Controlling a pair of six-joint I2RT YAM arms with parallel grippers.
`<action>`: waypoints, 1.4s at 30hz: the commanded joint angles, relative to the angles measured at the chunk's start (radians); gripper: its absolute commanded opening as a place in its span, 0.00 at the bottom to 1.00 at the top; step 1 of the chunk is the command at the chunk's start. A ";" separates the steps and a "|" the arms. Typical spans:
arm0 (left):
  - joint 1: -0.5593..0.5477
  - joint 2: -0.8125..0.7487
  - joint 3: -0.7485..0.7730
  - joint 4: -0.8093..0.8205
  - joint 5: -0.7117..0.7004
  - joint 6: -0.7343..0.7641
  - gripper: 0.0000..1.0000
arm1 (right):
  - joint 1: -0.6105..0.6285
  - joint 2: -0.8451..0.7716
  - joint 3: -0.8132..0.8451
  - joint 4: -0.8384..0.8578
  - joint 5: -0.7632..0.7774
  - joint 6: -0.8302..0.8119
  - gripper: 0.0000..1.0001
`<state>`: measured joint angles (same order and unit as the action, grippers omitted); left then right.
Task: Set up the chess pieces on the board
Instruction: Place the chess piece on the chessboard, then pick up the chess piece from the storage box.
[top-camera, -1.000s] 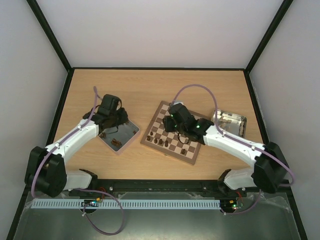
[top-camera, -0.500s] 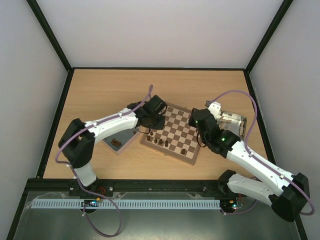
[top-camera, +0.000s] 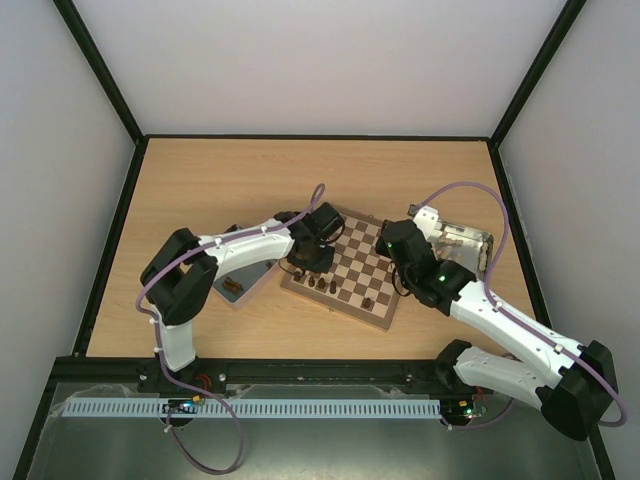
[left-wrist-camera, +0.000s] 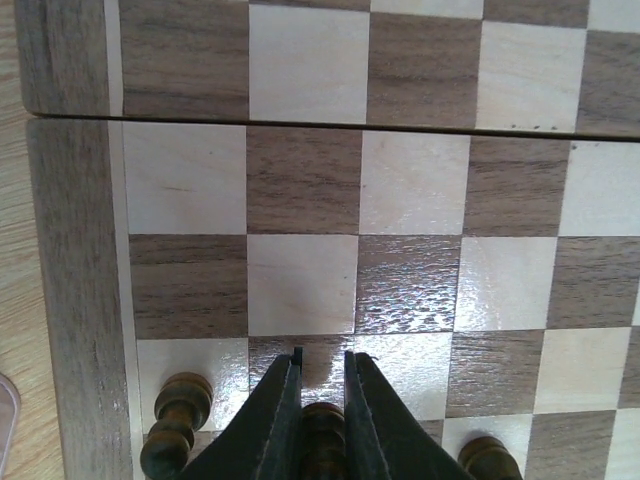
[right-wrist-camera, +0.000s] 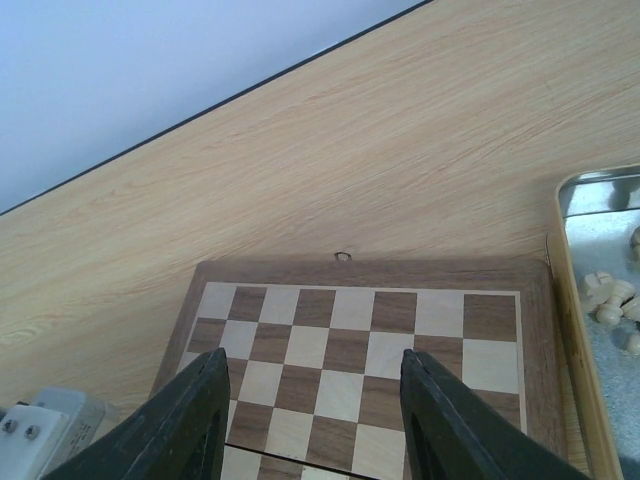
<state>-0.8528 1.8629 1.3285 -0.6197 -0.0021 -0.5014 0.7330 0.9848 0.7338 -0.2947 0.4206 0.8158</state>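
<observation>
A wooden chessboard lies mid-table. On its left a grey tray holds dark pieces; on its right a metal tray holds pale pieces. The right gripper hovers wide and empty over the far squares. The left gripper, over the board's near-left edge, pinches a dark chessman, its long axis along the fingers, between two standing neighbours.

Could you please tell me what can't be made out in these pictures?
Held piece: left wrist view, left gripper and the bottom edge hide most of it; kind unclear.
Pieces on the board: top view, too small to identify.
Right tray: right wrist view, cut off by the right edge; contents uncountable.
</observation>
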 joint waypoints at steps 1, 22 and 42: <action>-0.005 0.031 0.025 -0.026 -0.015 0.011 0.13 | -0.002 0.005 -0.013 0.011 0.020 0.012 0.46; 0.004 -0.011 0.059 -0.014 -0.010 0.011 0.31 | -0.003 -0.006 -0.009 0.009 0.009 0.017 0.46; 0.486 -0.492 -0.477 0.210 -0.111 -0.250 0.37 | -0.003 0.021 -0.010 0.038 -0.033 0.022 0.46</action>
<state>-0.4324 1.4189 0.9161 -0.5053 -0.1333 -0.7033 0.7330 0.9924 0.7296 -0.2825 0.3824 0.8207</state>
